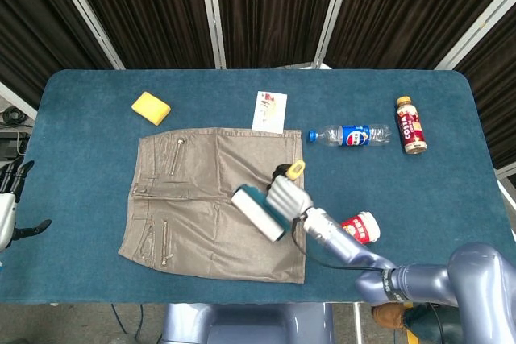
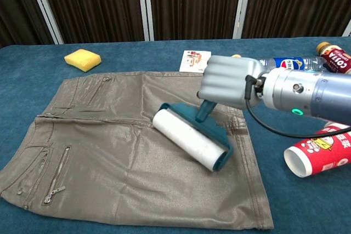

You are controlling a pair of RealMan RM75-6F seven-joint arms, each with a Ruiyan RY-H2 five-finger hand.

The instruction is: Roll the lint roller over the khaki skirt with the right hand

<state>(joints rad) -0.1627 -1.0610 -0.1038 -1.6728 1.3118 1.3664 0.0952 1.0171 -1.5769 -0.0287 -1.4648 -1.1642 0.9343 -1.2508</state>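
Note:
The khaki skirt (image 1: 201,191) (image 2: 109,146) lies flat in the middle of the blue table, waist to the left. My right hand (image 1: 287,196) (image 2: 230,80) grips the teal handle of the lint roller (image 1: 258,212) (image 2: 189,140). Its white roll lies on the skirt's right half, slanting down to the right. My left hand (image 1: 8,203) hangs off the table's left edge with fingers apart, holding nothing; the chest view does not show it.
A yellow sponge (image 1: 151,107) and a small card (image 1: 270,110) lie beyond the skirt. A water bottle (image 1: 349,134) and a brown drink bottle (image 1: 409,124) lie at the back right. A red paper cup (image 2: 321,154) lies on its side right of the skirt.

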